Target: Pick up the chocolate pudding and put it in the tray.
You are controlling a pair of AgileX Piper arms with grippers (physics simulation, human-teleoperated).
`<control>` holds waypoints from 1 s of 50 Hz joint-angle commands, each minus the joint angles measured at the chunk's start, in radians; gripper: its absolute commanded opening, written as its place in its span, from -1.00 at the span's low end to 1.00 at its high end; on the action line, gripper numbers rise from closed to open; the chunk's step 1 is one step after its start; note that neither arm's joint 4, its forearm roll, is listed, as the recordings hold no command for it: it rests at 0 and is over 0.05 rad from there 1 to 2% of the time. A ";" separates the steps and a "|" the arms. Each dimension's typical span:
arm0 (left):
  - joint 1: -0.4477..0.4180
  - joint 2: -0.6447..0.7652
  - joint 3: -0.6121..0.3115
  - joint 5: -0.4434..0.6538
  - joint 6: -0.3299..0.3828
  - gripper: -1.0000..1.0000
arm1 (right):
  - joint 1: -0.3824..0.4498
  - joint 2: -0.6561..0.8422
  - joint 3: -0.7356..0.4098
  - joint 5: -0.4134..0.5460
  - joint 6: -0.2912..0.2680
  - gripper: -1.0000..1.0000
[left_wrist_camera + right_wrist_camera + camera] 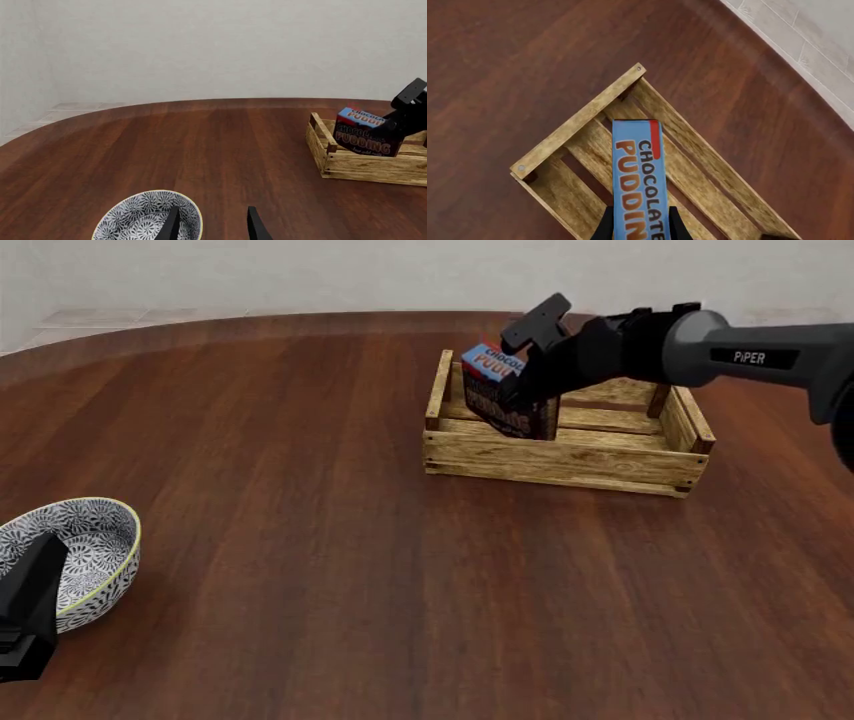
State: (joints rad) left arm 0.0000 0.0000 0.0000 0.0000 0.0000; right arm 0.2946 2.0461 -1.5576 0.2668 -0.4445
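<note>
Jaws on my right gripper (637, 227) are closed against both broad faces of the pudding (639, 175), and in the right wrist view I look straight down the carton's blue top at the tray (587, 112) beneath it, slats running under the box. One corner of the tray sits just beyond the carton's far end, with bare counter (507, 50) past that.

From the front view, the right gripper (523, 380) holds the pudding (497, 390) inside the tray (561, 465), at its left end, close to the raised end board. The carton is tilted, blue top up (whether its lower edge touches the slats I cannot tell). My left gripper (27, 615) shows only as a dark block at the near left edge, just beside the bowl (94, 540); its jaws are not readable there.

In the left wrist view, the left gripper (212, 227) has its two fingers (173, 225) parted with nothing between them, one tip lying over the bowl (137, 215). Across the counter (200, 150), well apart, the tray (367, 167) stands with the pudding (363, 135) leaning in it, gripped by the dark right arm.
</note>
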 commanded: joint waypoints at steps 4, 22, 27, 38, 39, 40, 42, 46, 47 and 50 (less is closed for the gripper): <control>0.000 0.000 0.000 0.000 0.000 1.00 | 0.001 0.002 0.009 -0.013 0.026 -1.00; 0.000 0.000 0.000 0.000 0.000 1.00 | 0.004 0.014 0.019 -0.029 0.036 -1.00; 0.000 0.000 0.000 0.000 0.000 1.00 | 0.008 0.016 0.023 -0.033 0.038 -1.00; 0.000 0.000 0.000 0.000 0.000 1.00 | 0.007 0.022 0.012 -0.025 0.035 -1.00; 0.000 0.000 0.000 0.000 0.000 1.00 | 0.005 0.024 0.009 -0.024 0.037 -1.00; 0.000 0.000 0.000 0.000 0.000 1.00 | 0.005 0.024 0.009 -0.024 0.037 -1.00; 0.000 0.000 0.000 0.000 0.000 1.00 | 0.005 0.023 0.012 -0.027 0.038 -1.00; 0.000 0.000 0.000 0.000 0.000 1.00 | 0.006 0.023 0.016 -0.030 0.036 -1.00; 0.000 0.000 0.000 0.000 0.000 1.00 | 0.005 0.025 0.014 -0.029 0.037 -1.00; 0.000 0.000 0.000 0.000 0.000 1.00 | 0.005 0.027 0.015 -0.031 0.036 -1.00</control>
State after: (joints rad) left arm 0.0000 0.0000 0.0000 0.0000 0.0000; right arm 0.3000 2.0693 -1.5419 0.2386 -0.4264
